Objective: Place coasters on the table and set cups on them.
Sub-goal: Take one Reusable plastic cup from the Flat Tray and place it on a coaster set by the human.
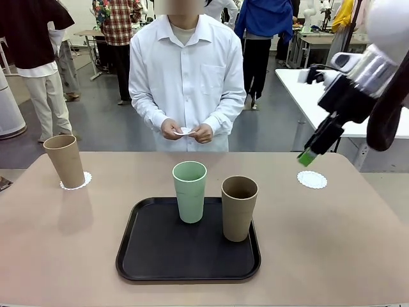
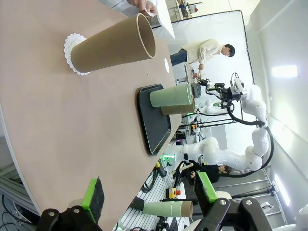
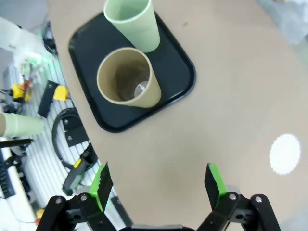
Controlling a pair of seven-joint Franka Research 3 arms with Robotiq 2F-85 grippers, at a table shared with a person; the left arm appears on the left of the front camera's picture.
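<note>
Right hand [image 3: 158,179] spread wide near coaster [image 3: 285,153], two cups [image 3: 129,82] on tray [image 3: 89,48]

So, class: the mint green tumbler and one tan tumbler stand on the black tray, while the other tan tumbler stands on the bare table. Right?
Not quite: the other tan tumbler stands on a white lacy paper doily, not on the bare table, as the front view shows. The rest holds.
</note>
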